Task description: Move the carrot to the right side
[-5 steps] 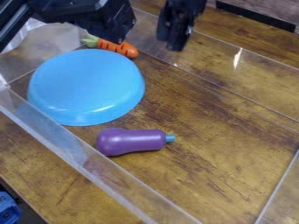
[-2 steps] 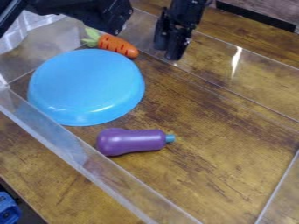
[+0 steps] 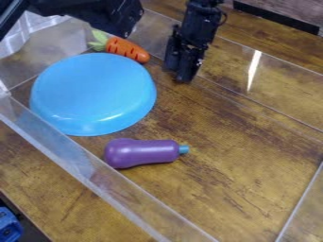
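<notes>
Still orange and leafy-topped, the toy carrot [image 3: 123, 48] lies by the blue round plate [image 3: 93, 95].

It rests near the counter's [image 3: 233, 156] upper left corner as the camera sees it, just beyond the plate's upper edge, its green top pointing left. The dark gripper [image 3: 184, 59] is to the carrot's right, apart from it, near the counter's upper edge; how far its jaws are open I cannot tell, and nothing shows held in them. Below the plate lies the purple toy eggplant [image 3: 143, 152], teal tip to the right, beside the clear plastic wall [image 3: 76, 158].
</notes>
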`<action>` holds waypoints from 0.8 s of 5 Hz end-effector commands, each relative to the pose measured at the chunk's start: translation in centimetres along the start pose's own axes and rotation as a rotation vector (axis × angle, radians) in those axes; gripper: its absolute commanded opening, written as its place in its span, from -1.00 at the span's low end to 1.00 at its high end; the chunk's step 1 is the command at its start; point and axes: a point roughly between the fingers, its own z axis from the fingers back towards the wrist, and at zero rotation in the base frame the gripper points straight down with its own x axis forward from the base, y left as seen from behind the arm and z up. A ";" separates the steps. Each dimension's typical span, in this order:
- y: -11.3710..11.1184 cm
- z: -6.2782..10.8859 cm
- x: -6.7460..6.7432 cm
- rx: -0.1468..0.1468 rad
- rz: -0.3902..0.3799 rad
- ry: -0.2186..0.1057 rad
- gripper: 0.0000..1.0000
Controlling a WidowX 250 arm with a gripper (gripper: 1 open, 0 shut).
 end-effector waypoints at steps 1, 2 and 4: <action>1.5 4.8 -1.6 0.042 0.069 -0.099 -1.00; 2.1 4.1 -1.7 0.045 0.058 -0.093 1.00; 3.1 3.3 -2.2 0.034 0.111 -0.084 1.00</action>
